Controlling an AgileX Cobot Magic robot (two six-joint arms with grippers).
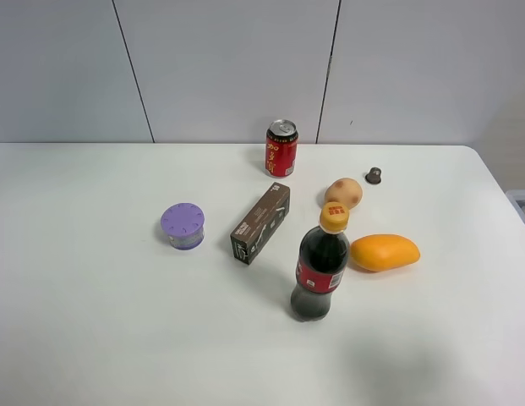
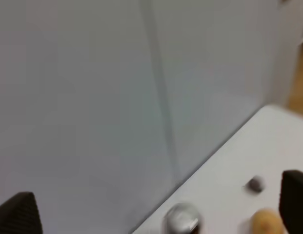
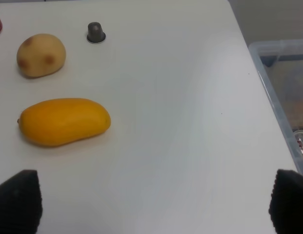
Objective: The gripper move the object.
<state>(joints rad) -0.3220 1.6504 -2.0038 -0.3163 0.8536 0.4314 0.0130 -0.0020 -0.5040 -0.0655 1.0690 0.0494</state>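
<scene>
you've got the small tan potato-like lump with reddish-brown spots [image 1: 343, 194] lying free on the white table [image 1: 93, 321]. it's near the smooth orange mango shape [image 1: 385, 252] and the small dark grey cap [image 1: 374, 175]. left gripper [image 2: 155, 207]: jaws wide, holding nothing (view is blurred). right gripper [image 3: 152, 201]: jaws wide, empty, apart from the lump.

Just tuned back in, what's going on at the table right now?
Nothing is held yet. The left gripper and right gripper are both open, and neither arm shows in the high view. The potato lies untouched just behind the cola bottle, near the mango. The right wrist camera looks over potato and mango.
</scene>
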